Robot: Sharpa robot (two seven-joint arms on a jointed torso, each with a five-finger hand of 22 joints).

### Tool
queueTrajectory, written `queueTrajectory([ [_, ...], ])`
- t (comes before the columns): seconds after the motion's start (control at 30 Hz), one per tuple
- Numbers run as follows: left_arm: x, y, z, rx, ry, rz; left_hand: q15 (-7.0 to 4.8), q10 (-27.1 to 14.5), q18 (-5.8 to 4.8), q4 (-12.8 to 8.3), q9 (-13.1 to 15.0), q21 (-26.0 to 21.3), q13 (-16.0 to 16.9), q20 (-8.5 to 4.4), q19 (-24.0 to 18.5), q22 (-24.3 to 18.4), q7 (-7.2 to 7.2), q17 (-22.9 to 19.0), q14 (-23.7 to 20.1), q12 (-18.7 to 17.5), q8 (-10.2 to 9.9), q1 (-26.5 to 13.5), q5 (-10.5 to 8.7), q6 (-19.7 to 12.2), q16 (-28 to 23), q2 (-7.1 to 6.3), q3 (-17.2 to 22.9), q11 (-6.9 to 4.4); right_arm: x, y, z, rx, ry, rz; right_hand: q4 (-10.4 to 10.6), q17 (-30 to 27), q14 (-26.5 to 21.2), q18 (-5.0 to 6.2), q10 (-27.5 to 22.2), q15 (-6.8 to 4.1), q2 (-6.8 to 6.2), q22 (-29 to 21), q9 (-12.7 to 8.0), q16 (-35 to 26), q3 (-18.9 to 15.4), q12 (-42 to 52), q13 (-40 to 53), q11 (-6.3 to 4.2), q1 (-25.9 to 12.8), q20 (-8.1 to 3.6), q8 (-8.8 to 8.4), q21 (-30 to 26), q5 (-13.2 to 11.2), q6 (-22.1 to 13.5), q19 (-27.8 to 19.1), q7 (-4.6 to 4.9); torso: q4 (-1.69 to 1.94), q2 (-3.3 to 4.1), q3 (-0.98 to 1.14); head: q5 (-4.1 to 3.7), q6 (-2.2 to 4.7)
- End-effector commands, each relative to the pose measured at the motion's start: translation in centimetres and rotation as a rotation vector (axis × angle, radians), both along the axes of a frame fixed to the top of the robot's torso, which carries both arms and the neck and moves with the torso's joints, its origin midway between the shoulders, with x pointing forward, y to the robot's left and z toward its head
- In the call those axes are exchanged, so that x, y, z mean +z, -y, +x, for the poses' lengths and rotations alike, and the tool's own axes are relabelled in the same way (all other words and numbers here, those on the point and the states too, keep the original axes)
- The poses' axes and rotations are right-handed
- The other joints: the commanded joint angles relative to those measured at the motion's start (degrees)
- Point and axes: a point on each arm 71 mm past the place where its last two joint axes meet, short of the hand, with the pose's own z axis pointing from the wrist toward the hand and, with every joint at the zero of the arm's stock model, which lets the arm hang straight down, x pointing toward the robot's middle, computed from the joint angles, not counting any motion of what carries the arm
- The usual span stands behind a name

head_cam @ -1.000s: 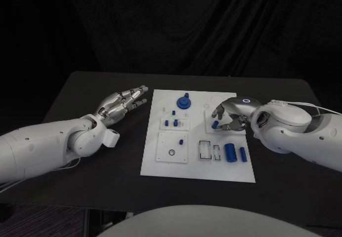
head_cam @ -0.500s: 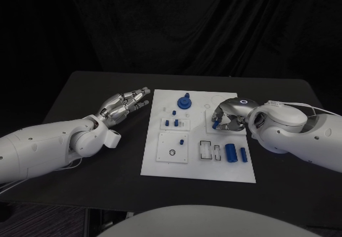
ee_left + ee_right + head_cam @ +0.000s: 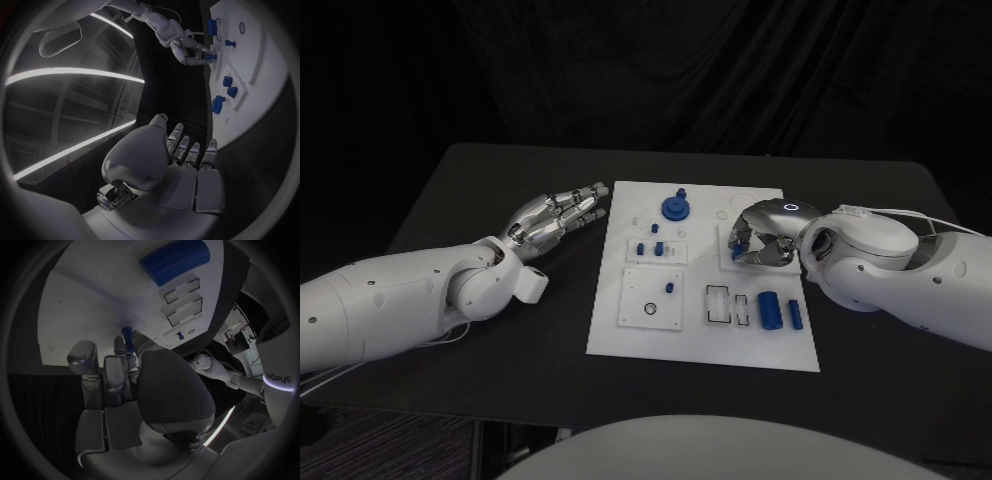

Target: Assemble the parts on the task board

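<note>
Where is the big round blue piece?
In the head view, the round blue piece stands near the task board's far edge, between the left hand and right hand.

— How many boards?
— One task board (image 3: 625, 335), on one table (image 3: 473, 180).
— Hands?
— Two: the left hand (image 3: 557, 215) and the right hand (image 3: 764, 235).
— And blue parts?
— Eight that I can tell apart. One round part (image 3: 674, 208) at the board's 12 o'clock. Three small pieces (image 3: 646, 247) cluster at 10 o'clock. There is one lone piece (image 3: 666, 288) near the centre. At 4 o'clock there are two, a thick cylinder (image 3: 767, 307) and a thin cylinder (image 3: 793, 314). One peg (image 3: 127, 335) is pinched in the right hand's fingers (image 3: 119, 347).
— Anything else?
— One dark ring (image 3: 646, 309) at 8 o'clock and two rectangular slots (image 3: 715, 303) at 5 o'clock.
</note>
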Motion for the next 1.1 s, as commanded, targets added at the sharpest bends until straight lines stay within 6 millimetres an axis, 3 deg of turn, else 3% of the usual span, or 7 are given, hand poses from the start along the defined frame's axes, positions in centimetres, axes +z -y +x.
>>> queueTrajectory([
  [0.03,0.7,0.2,-0.1,-0.006,0.083,-0.083,0.57,0.04,1.10,-0.45,0.11,0.06,0.06,0.39,0.12,0.00,0.13,0.07,0.10,0.37,0.23,0.79,0.44,0.43,-0.04,0.05,0.03,0.52,-0.1,0.0,-0.1,0.004,-0.005,-0.003,-0.02,-0.08,-0.05,-0.99,0.60,-0.28,-0.14,7.01,0.22,-0.22,0.31,0.01,-0.12,-0.16,-0.17,-0.51,0.14,0.11,-0.25,0.53,0.05,0.45,0.00,-0.01,0.00,0.14,-0.01],
  [0.17,0.6,0.2,-0.1,-0.007,0.079,-0.082,0.73,0.10,1.11,-0.74,0.12,0.09,0.08,0.42,0.18,0.08,0.17,0.09,0.18,0.45,0.23,0.96,0.68,0.45,-0.01,0.09,0.23,0.60,0.0,-0.1,-0.1,0.012,0.007,0.012,-0.15,-0.15,-0.06,-1.00,0.94,-0.36,-0.11,7.01,0.63,-0.32,0.49,-0.19,-0.18,-0.23,0.05,-0.62,0.64,0.10,-0.11,1.74,0.03,0.59,0.00,0.00,0.00,0.17,-0.01],
  [0.23,0.6,0.2,-0.2,-0.008,0.076,-0.081,0.77,0.11,1.12,-0.84,0.14,0.09,0.08,0.42,0.19,0.07,0.18,0.11,0.23,0.47,0.25,1.03,0.76,0.53,0.01,0.11,0.30,0.64,0.2,-0.2,-0.1,0.018,0.022,0.030,-0.34,0.14,0.13,-1.08,1.60,-0.51,-0.02,7.13,1.40,-0.11,0.57,-0.20,-0.16,-0.42,0.21,-0.73,1.72,0.66,0.03,3.86,0.21,0.43,0.00,0.00,-0.01,0.14,-0.01],
  [0.3,0.5,0.3,-0.2,-0.010,0.073,-0.082,0.80,0.15,1.12,-0.90,0.14,0.10,0.09,0.43,0.20,0.11,0.19,0.12,0.26,0.53,0.25,1.06,0.80,0.55,0.02,0.10,0.34,0.66,0.3,-0.2,-0.2,0.023,0.036,0.048,-0.85,0.33,0.29,-1.11,2.78,-0.85,0.10,7.21,2.41,0.02,0.78,-0.06,-0.09,-0.88,0.80,-0.99,2.97,1.03,0.66,6.20,0.35,-0.15,0.01,-0.02,-0.01,0.22,-0.01],
  [0.5,0.4,0.3,-0.3,-0.013,0.066,-0.081,0.90,0.23,1.13,-1.12,0.17,0.13,0.11,0.45,0.27,0.22,0.25,0.16,0.38,0.64,0.27,1.17,0.96,0.65,0.07,0.12,0.49,0.75,1.4,-0.3,-0.5,0.037,0.086,0.098,-1.62,0.33,0.45,-1.18,4.76,-1.47,0.29,7.31,4.19,-0.05,1.15,-0.23,-0.16,-1.63,1.70,-1.53,4.43,1.54,1.25,8.71,0.55,-0.74,0.00,-0.03,-0.02,0.43,-0.01],
  [0.9,0.4,0.5,-0.4,-0.019,0.057,-0.080,1.07,0.45,1.14,-1.35,0.24,0.19,0.16,0.48,0.38,0.38,0.34,0.25,0.66,0.94,0.34,1.22,1.11,0.95,0.18,0.17,0.70,0.92,5.2,-1.3,-0.8,0.071,0.128,0.094,-1.48,-0.41,0.21,-1.12,4.98,-1.49,0.23,7.14,5.10,-0.76,1.33,-1.38,-0.64,-1.54,1.54,-1.70,4.39,0.90,2.08,8.54,0.33,-0.70,0.00,-0.05,-0.03,1.34,-0.01],
  [1.1,0.2,0.7,-0.4,-0.027,0.053,-0.085,1.47,0.73,1.14,-1.60,0.24,0.30,0.21,0.56,0.60,0.72,0.47,0.40,1.16,1.31,0.35,1.20,1.18,0.91,0.39,0.25,0.98,1.25,5.3,-4.0,-2.5,0.184,0.097,0.103,-1.83,1.54,1.22,-1.56,4.90,-1.34,0.21,7.73,5.82,0.78,1.62,-2.77,-1.20,-1.26,1.80,-1.65,3.93,3.46,3.41,7.80,1.20,-0.24,-0.01,-0.12,-0.13,1.71,-0.01],
])
